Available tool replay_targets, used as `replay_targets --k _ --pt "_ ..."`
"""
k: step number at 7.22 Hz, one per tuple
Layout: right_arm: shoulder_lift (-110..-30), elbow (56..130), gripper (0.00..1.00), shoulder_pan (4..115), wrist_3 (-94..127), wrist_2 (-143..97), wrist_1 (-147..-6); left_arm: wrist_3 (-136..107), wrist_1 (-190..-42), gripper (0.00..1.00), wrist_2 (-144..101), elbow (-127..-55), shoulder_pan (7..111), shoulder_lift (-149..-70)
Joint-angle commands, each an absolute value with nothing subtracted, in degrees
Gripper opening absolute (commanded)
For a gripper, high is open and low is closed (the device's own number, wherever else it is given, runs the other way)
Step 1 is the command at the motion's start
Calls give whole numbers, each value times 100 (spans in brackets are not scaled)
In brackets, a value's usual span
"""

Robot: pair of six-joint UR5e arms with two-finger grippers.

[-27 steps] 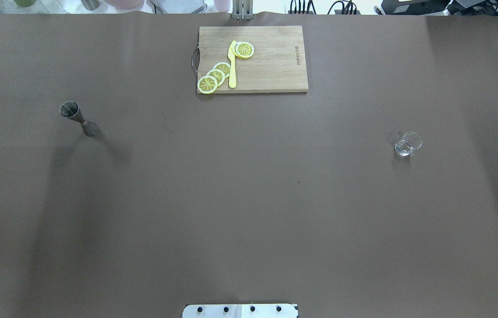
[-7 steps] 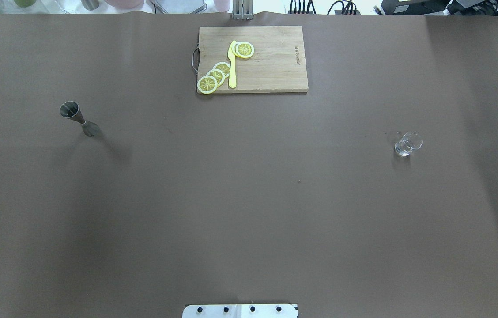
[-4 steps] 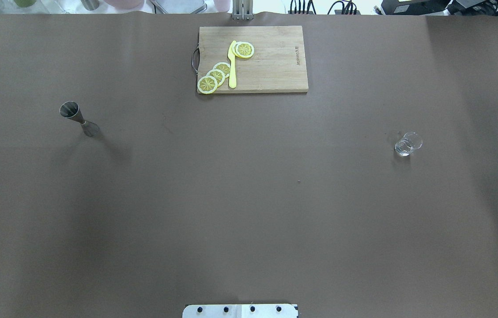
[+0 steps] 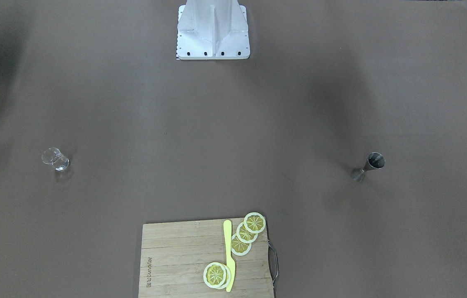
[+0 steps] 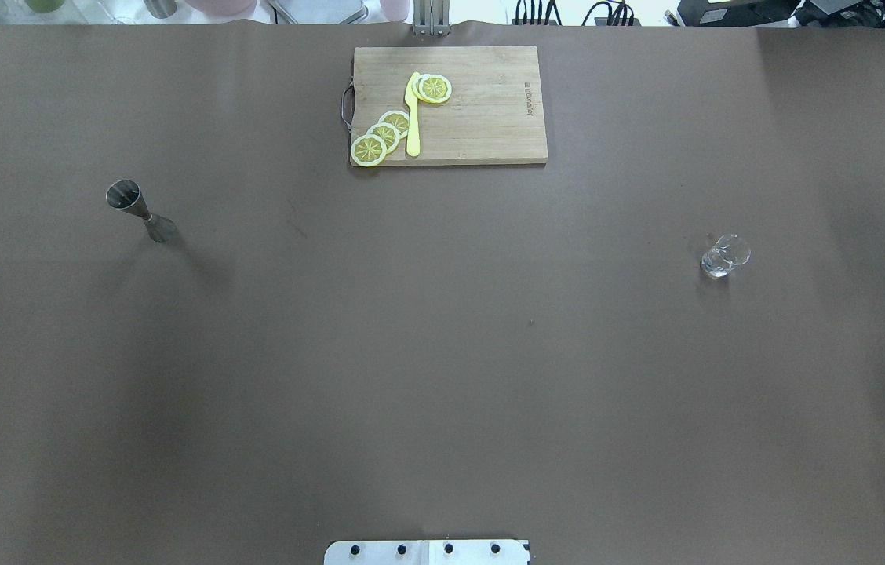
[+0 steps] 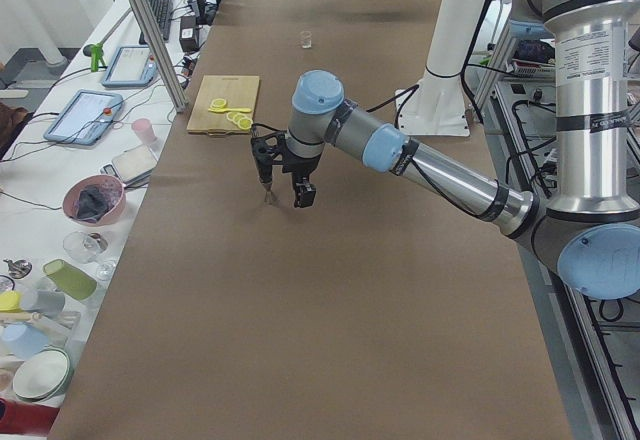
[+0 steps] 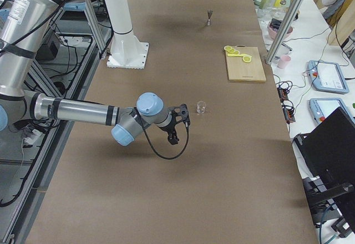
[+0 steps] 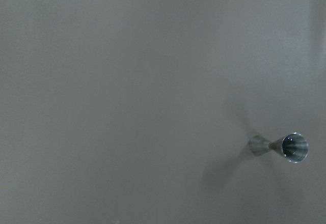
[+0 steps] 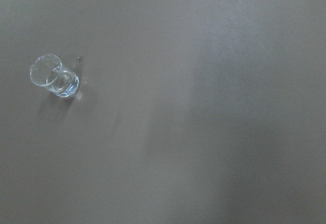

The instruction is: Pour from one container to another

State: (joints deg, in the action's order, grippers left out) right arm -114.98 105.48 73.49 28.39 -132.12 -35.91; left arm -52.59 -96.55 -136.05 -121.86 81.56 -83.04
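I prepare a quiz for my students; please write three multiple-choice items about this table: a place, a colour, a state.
1. The jigger stands: A) on a plate; B) in a tool; C) on the table, robot's left side.
2. The knife is: A) yellow; B) red; C) black.
3. The shot glass is: A) tipped over; B) upright; C) held by a tool.
1C: the overhead view shows it alone at left. 2A: it matches the lemon slices. 3B: its rim faces up, nothing touches it.

One jigger point(image 5: 140, 210), glass point(image 5: 725, 256), board point(image 5: 489, 118), knife point(image 5: 413, 118), five slices point(image 5: 385, 135)
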Motion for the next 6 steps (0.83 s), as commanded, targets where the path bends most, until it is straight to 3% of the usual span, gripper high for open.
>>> replay_targets --k 1,6 --pt "-11522 10521 100 6779 2761 -12518 -2693 -6498 -10524 98 -13527 -12164 7528 -8297" --pt "-11162 10195 100 6530 1832 -12401 -2145 -8007 -11382 98 -11798 -12303 5988 -8481"
